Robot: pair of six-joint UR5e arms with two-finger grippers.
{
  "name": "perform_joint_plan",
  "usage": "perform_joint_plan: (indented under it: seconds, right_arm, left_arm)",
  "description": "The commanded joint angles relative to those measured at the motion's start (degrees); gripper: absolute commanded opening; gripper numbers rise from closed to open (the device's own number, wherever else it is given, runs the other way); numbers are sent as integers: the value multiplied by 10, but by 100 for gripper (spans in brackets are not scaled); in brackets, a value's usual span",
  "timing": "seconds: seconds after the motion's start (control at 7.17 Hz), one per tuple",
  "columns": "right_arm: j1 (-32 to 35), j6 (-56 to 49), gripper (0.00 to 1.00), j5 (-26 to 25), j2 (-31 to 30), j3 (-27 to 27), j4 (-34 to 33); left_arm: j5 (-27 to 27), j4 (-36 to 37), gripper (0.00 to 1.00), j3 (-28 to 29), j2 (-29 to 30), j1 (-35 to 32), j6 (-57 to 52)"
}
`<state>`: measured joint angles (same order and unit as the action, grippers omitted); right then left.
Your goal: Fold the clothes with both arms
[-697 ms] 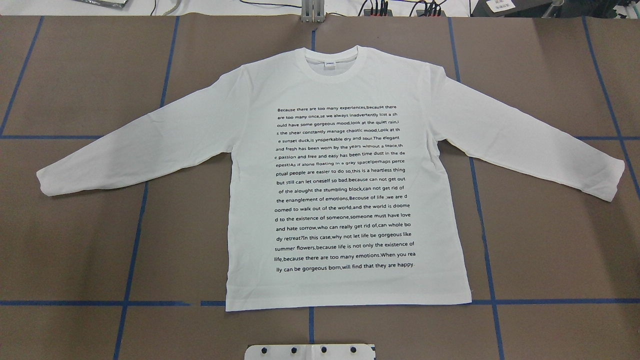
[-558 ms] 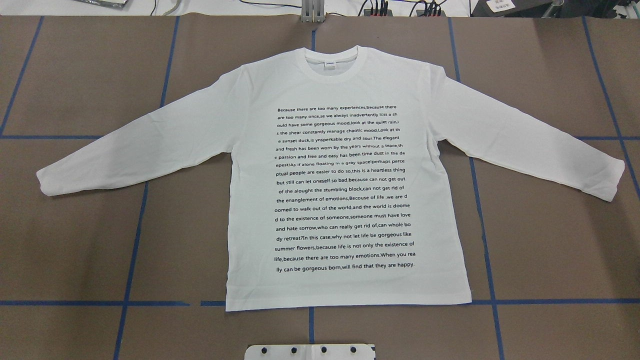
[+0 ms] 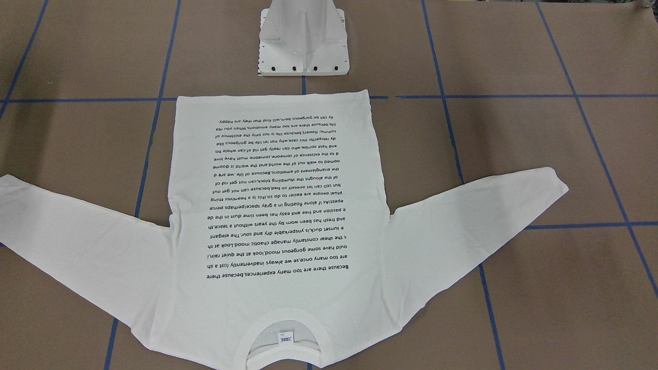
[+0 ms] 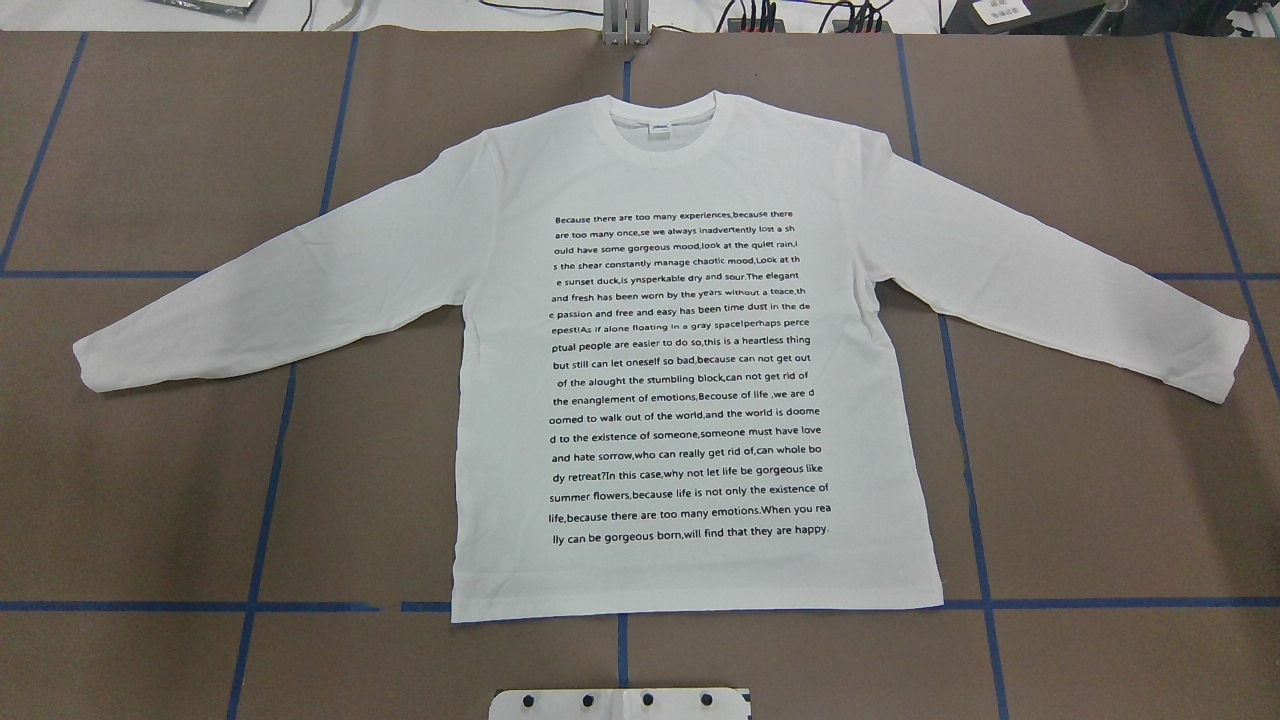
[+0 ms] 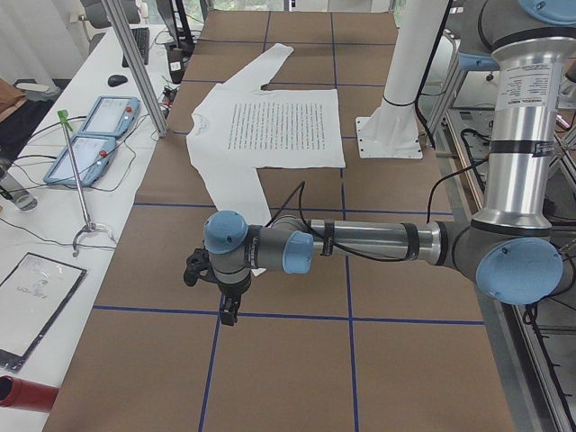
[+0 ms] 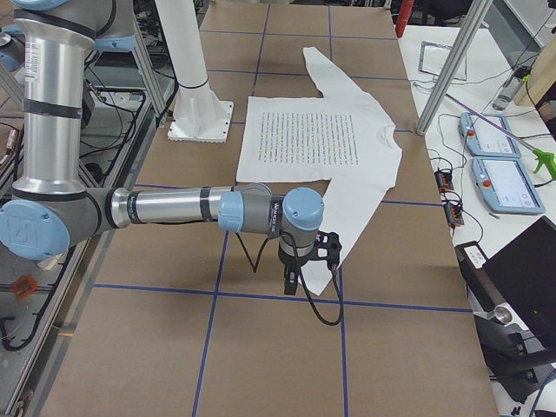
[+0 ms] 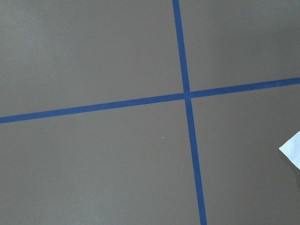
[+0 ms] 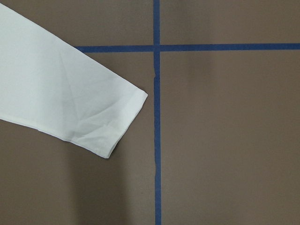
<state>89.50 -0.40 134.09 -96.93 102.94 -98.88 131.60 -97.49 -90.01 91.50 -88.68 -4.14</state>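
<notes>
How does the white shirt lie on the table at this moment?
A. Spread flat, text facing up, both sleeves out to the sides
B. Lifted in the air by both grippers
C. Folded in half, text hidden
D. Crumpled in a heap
A: in the overhead view the white long-sleeved shirt lies flat on the table, printed text up, one sleeve out to each side.

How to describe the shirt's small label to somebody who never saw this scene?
A brown table with blue tape lines holds one white shirt, spread flat. Inside its round neck sits the label, a tiny tag, apart from the black text block.
</notes>
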Motion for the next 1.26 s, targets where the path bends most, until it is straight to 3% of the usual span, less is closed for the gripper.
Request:
perform_joint_plan:
  seconds: [0.0,0.42,0.56,0.7,0.84,1.12]
  right_arm:
    - [0,3,100,6,2,3,2]
    - [-7,3,100,6,38,-14,3]
    - [-14,3,100,11,54,-59,51]
    - [-16,4,100,54,54,-123,138]
    - [-30,4,100,67,59,-190,238]
    - [-80,91,100,49,60,-239,360]
  left_arm:
    - [-5,-74,100,2,3,0,4]
    - [2,-102,100,-3,14,4,35]
    - [3,-102,100,-3,20,7,52]
    - [3,-129,100,-1,17,8,51]
    - [10,-145,100,3,14,8,56]
    - [91,-140,99,4,27,8,62]
